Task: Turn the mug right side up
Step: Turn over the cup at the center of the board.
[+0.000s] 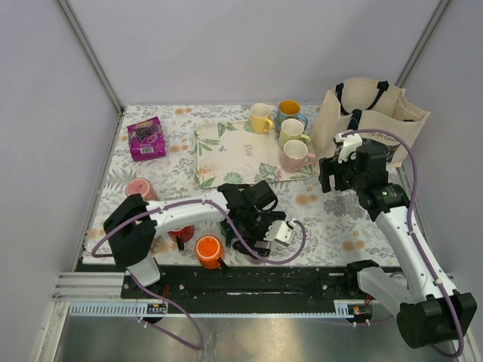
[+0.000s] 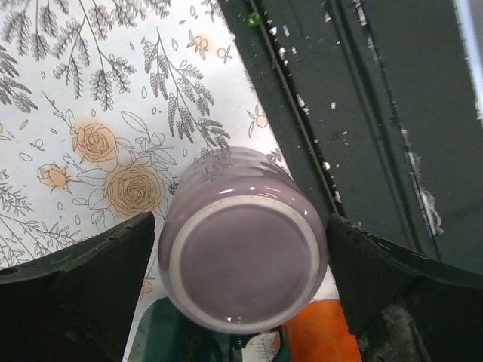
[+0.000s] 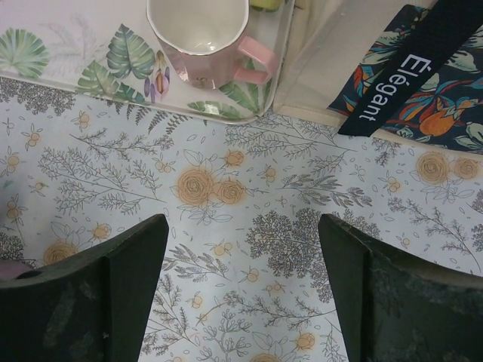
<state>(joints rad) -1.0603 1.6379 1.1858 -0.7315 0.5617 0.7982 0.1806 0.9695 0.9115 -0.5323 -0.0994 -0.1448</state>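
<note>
Salmon-pink ceramic, the mug (image 1: 141, 188) sits base-up near the purple packet (image 1: 147, 139) — left gripper (image 2: 241, 222) wide around a mauve mug (image 2: 241, 260), right gripper (image 3: 243, 226) wide.

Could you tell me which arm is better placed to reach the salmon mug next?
Left. The salmon mug sits upside down on the left side, close to the left arm's base. The left gripper, open, straddles the mauve mug; the right gripper hovers far right.

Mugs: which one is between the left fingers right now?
The mauve-grey mug, base up, beside the orange mug; the salmon-pink mug stands apart, further left.
</note>
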